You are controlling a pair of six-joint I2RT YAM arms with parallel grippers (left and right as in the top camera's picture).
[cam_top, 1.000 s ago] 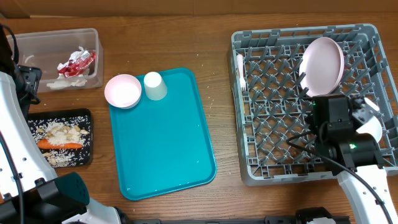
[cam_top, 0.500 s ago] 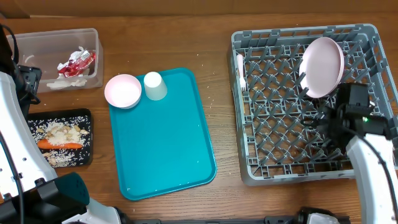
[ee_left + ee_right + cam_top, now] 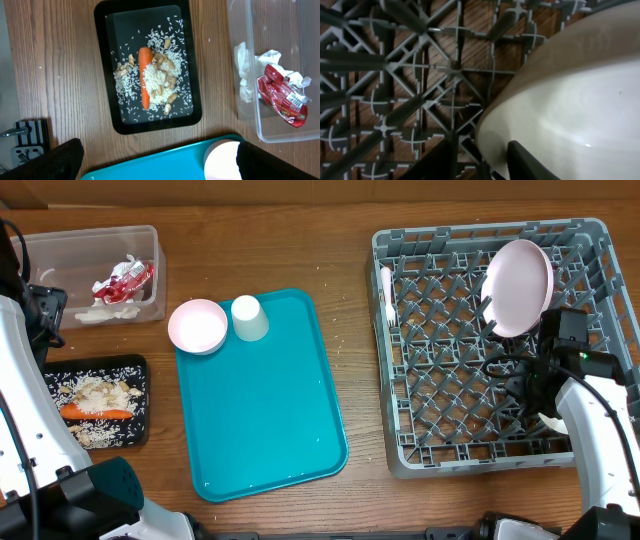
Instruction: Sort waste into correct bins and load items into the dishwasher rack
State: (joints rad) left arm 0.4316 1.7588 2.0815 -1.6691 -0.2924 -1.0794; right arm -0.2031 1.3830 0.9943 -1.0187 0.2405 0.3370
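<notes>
Scanning overhead first: dishwasher rack (image 3: 478, 232) on the right of the worktop, pink plate (image 3: 518, 285) propped on edge among pegs at its far right, fork (image 3: 386, 295) lying along its left wall. The right arm hangs over the near right corner; a sliver of white bowl (image 3: 551, 423) shows beneath it. Pale bowl (image 3: 197, 326) and upturned cup (image 3: 249, 318) wait at the teal tray's (image 3: 270, 430) far left corner, not yet loaded.

Left wrist view: left pincer (image 3: 160, 165) released, jaws wide, nothing between them. Carrot (image 3: 144, 77) and rice (image 3: 157, 80) lie in the black tray (image 3: 102, 75); napkin (image 3: 245, 75) and red wrapper (image 3: 282, 95) sit in the clear tub (image 3: 265, 136). Waste looks sorted.

Right wrist view: right pincer (image 3: 480, 162) straddles the white bowl's rim, one finger inside the bowl, one outside. It is not yet pinching the rim.

Risks, as I judge them:
- Bowl glossy and about to be held at the rim only; a weak pinch could let it slide and drop onto the pegs.
- If it is set between pegs at a slant, it may roll flat.
- The arm works close to the plate; a swing that way could knock it over.
</notes>
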